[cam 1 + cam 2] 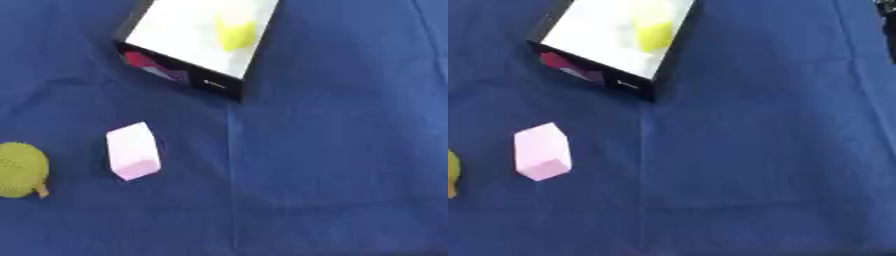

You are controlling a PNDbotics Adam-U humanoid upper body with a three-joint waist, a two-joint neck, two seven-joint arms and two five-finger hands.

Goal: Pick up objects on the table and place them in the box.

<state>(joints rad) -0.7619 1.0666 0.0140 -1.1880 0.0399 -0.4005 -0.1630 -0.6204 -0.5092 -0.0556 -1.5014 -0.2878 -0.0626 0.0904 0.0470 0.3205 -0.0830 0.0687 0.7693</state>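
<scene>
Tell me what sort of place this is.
Probably a staged robot practice table, not a home or shop: a plain blue cloth covers everything, and only a few sorting props lie on it, a box, a pink block and a yellow-green ball.

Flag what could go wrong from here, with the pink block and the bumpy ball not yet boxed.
1. The bumpy yellow-green ball sits at the far left edge of the left eye view and is nearly cut off in the right eye view, so it may be hard to track.
2. Being round, it could roll on the blue cloth if nudged.
3. The pink block lies tilted beside the ball; reaching for one might bump the other.
</scene>
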